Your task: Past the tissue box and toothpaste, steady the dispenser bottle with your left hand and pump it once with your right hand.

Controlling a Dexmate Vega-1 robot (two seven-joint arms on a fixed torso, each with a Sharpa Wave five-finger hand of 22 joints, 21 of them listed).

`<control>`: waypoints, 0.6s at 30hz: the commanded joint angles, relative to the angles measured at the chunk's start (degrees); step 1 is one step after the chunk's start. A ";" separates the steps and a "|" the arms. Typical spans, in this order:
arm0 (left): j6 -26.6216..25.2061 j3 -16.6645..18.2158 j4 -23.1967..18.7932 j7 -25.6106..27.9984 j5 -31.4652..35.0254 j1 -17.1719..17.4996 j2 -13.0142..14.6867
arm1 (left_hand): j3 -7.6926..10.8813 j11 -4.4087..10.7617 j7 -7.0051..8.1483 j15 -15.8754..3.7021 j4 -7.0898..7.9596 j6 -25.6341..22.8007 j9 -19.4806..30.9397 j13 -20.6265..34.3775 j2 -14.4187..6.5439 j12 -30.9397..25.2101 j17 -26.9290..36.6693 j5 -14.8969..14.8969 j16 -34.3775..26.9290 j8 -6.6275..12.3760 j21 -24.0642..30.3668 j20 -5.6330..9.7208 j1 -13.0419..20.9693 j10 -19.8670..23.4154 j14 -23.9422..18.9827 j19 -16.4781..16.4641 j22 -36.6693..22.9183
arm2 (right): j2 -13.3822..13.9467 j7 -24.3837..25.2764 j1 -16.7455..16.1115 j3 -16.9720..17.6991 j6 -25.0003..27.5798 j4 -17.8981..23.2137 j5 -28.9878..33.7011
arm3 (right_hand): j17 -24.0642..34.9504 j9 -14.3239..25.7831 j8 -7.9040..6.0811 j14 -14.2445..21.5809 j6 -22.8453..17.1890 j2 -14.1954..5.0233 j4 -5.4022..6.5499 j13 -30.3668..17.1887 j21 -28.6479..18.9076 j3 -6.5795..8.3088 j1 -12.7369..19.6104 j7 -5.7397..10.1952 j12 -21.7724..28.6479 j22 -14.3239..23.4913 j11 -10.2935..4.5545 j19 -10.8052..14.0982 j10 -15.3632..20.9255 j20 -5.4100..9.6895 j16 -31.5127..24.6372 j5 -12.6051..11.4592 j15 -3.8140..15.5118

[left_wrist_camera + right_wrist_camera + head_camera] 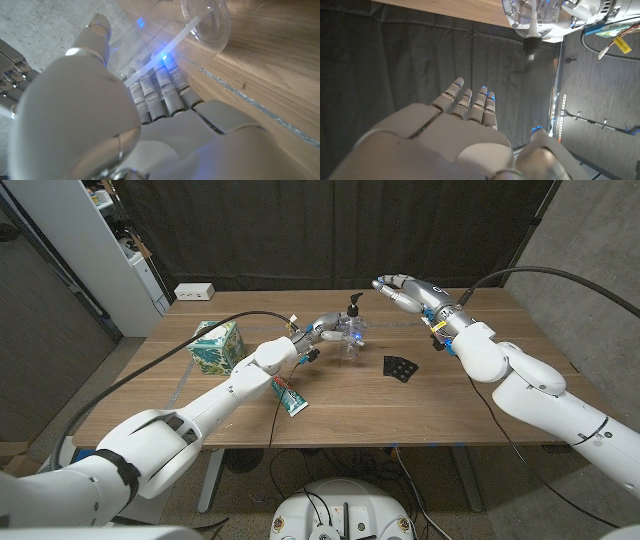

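Nearest, one toothpaste tube (290,396) lies on the worktop (420,415) beside the left forearm; one tissue box (217,346) stands farther back to the left, and one black perforated pad (400,368) lies right of centre. Beyond these stands one clear dispenser bottle (352,337), black pump uppermost, near mid-worktop. The left hand (325,330) is at the bottle's left side; the left wrist view shows its fingers (162,97) curled against the clear wall, apparently gripping, though the contact is blurred. The right hand (398,288) hovers above and to the right of the pump, fingers apart, holding nothing. Judged step: bringing the right hand over the pump head (532,45). Done well, it would press straight down along the bottle's axis, while the left hand keeps the base seated so the bottle neither tips nor slides.
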State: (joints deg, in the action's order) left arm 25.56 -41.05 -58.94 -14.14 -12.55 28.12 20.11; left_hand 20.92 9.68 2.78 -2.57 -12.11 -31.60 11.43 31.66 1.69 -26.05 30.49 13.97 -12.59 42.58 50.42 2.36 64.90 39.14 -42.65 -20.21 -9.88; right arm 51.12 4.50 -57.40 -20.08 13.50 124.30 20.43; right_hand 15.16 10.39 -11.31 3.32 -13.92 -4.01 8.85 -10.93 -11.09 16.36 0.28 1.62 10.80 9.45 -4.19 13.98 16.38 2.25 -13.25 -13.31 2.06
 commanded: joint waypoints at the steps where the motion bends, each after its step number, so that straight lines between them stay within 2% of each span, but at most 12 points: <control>1: -3.45 1.25 -4.65 2.69 -0.66 2.66 2.06 | 3.06 2.06 0.90 -10.68 2.23 -0.80 -0.09 -0.08 -8.67 0.46 -0.67 0.48 0.39 -0.52 -0.52 4.89 0.41 1.62 -1.41 0.99 -0.06 | -0.93 2.29 0.04 0.97 -3.37 -3.61 -7.76 | -0.06 0.15 0.21 0.65 0.33 -2.53 -0.30 0.02 -0.42 0.24 0.81 -0.26 0.01 0.15 0.24 0.29 -0.03 0.81 -0.35 -0.30 0.41; 4: -4.23 1.67 -5.55 3.34 -1.21 3.47 2.35 | 3.56 2.04 0.89 -10.64 2.15 -0.88 -0.20 -0.42 -8.39 1.01 -1.69 0.52 0.84 -1.08 -1.06 4.69 0.04 1.42 -1.03 1.74 0.02 | -1.59 2.89 0.01 1.25 -4.52 -4.81 -10.18 | -0.09 0.15 0.21 0.71 0.34 -2.53 -0.31 0.02 -0.39 0.26 0.82 -0.23 0.03 0.15 0.42 0.34 -0.05 0.78 -0.34 -0.31 0.31; 7: -5.11 2.23 -6.56 4.26 -1.91 4.58 2.67 | 4.20 2.20 1.36 -10.55 2.24 -0.28 -0.29 -1.02 -7.90 1.96 -3.39 0.52 1.68 -2.30 -1.80 3.93 -0.84 0.91 0.49 2.49 0.08 | -2.45 3.25 -0.01 1.62 -5.29 -5.92 -13.07 | -0.11 0.15 0.20 0.71 0.34 -2.52 -0.33 0.02 -0.37 0.28 0.83 -0.30 0.04 0.15 0.52 0.46 -0.07 0.87 -0.31 -0.32 0.36; 12: -6.90 2.68 -8.95 5.92 -1.65 5.97 3.95 | 4.88 2.24 1.90 -10.50 2.26 -0.16 -0.30 -1.36 -7.53 2.99 -5.03 0.53 1.90 -3.29 -2.72 2.76 -1.76 -0.15 1.42 3.46 0.16 | -3.34 3.83 0.15 1.77 -6.87 -7.69 -16.65 | -0.14 0.14 0.19 0.79 0.33 -2.54 -0.36 0.01 -0.37 0.32 0.86 -0.52 0.05 0.15 0.66 0.64 -0.13 0.98 -0.30 -0.34 0.32; 13: -7.28 2.76 -9.46 6.33 -1.49 6.20 4.19 | 5.04 2.29 2.01 -10.50 2.31 -0.14 -0.27 -1.49 -7.45 3.24 -5.52 0.52 1.90 -3.56 -3.37 2.44 -2.12 -0.26 1.64 4.67 0.18 | -3.49 3.85 0.22 1.80 -7.12 -8.04 -17.39 | -0.14 0.14 0.19 0.81 0.35 -2.53 -0.36 0.01 -0.37 0.32 0.86 -0.49 0.05 0.15 0.68 0.68 -0.14 0.98 -0.30 -0.34 0.38; 18: -8.61 3.02 -11.06 7.61 -1.13 6.96 4.98 | 5.44 2.42 2.70 -10.53 2.26 -0.21 -0.21 -1.98 -7.10 4.00 -6.89 0.46 1.84 -4.27 -4.74 1.11 -2.88 -0.47 2.26 6.67 0.23 | -3.88 4.13 0.46 1.79 -8.54 -9.72 -20.18 | -0.15 0.14 0.15 0.94 0.27 -2.54 -0.37 0.01 -0.33 0.35 0.87 -0.62 0.05 0.15 0.83 0.75 -0.23 1.01 -0.32 -0.36 0.27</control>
State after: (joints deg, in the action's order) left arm 20.06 -38.93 -66.11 -9.47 -13.85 32.79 23.24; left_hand 22.30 11.83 5.04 -4.08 -13.48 -31.62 11.19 29.72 1.69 -22.35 23.96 14.20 -10.96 38.57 46.16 2.28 64.90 38.63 -40.66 -14.30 -9.56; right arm 48.61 7.64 -57.37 -18.65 8.07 118.21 7.14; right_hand 14.90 10.39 -11.31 3.94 -13.60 -4.24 8.61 -10.93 -11.09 16.60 1.10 1.31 10.80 9.45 -3.67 13.97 15.86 2.25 -13.25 -13.31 2.05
